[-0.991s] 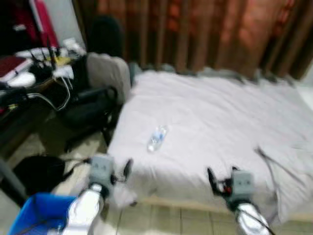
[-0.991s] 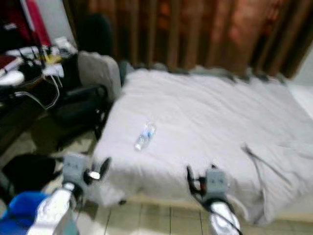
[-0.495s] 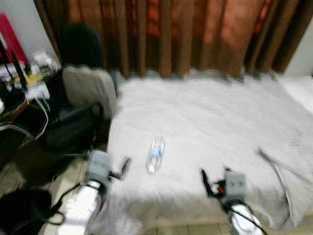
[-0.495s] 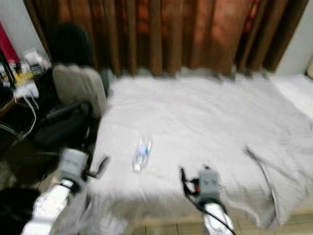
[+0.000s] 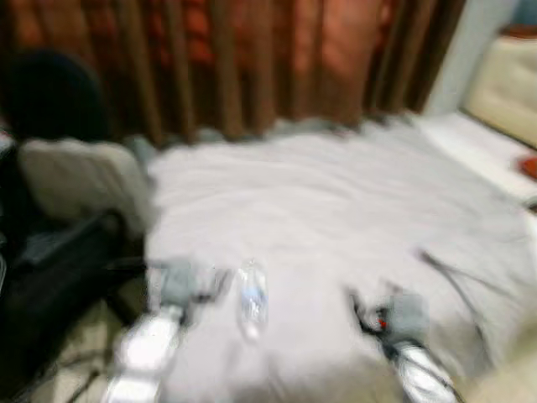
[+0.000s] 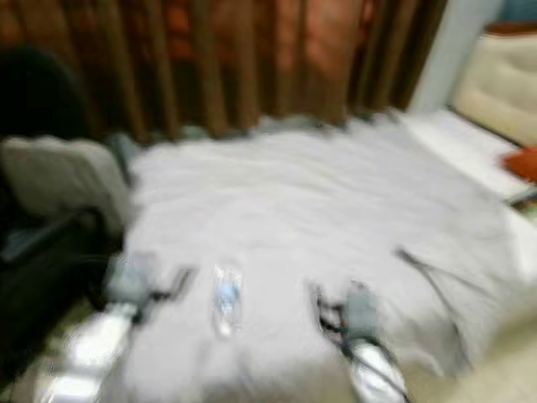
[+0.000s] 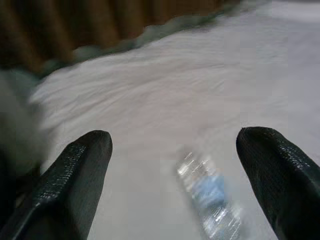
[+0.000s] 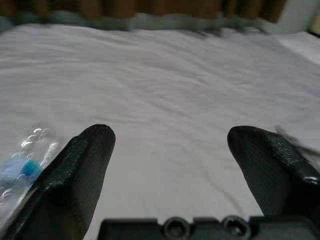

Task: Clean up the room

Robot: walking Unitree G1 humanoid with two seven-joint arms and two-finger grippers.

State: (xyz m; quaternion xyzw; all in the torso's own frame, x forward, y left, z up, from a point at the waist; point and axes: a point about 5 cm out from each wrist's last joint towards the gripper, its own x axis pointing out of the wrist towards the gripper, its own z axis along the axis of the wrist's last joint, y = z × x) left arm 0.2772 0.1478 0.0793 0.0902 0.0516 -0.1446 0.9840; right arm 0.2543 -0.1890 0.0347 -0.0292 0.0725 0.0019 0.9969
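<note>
- Head views are blurred.
- A dark chair (image 5: 50, 252) with a pale cushion (image 5: 80, 180) draped on it is seen at far left, beside the bed (image 5: 336, 210).
- The left pincer (image 5: 220, 281) is held low over the near part of the bed; in the left wrist view its two black fingers (image 7: 75, 180) are spread wide apart with the bottle seen on the sheet beyond them, not gripped.
- A clear plastic water bottle (image 5: 252, 300) with a blue label is lying on its side on the white sheet, just right of the left pincer and between the two arms; no contact with either pincer is seen.
- The right pincer (image 5: 359, 309) is held over the bed, right of the bottle; its fingers (image 8: 80, 170) are apart and empty in the right wrist view, with the bottle (image 8: 22, 160) off to one side.
- A crease or fold in the sheet (image 5: 453, 273) is seen further right.
- Brown-orange curtains (image 5: 252, 59) are hung behind the bed.
- A pale cushioned furniture piece (image 5: 503, 84) is seen at far right.
</note>
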